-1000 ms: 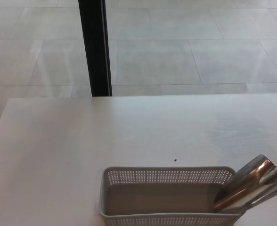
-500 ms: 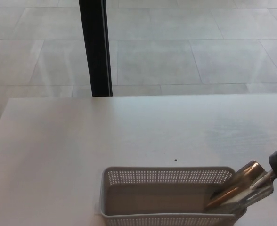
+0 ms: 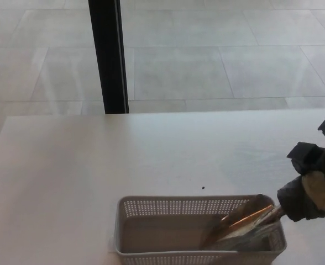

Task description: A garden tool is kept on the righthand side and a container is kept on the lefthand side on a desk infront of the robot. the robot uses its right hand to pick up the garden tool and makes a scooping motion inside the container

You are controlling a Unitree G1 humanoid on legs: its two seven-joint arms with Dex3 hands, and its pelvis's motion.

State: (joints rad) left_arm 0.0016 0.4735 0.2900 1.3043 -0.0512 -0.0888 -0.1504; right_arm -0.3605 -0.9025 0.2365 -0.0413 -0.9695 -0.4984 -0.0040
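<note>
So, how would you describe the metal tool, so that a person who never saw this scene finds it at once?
Look at the white desk, then its near edge, where a grey perforated basket stands. The tool lies slanted inside the basket's right end, held by the robot's black right hand. It is the only shiny, copper-tinted metal thing there.

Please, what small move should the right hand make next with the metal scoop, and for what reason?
Probably sweep the scoop leftward along the container's bottom. The right hand holds it by the handle above the right rim, the blade is tilted down inside the right end, and the left part of the container looks empty, so there is room for the scooping stroke.
</note>
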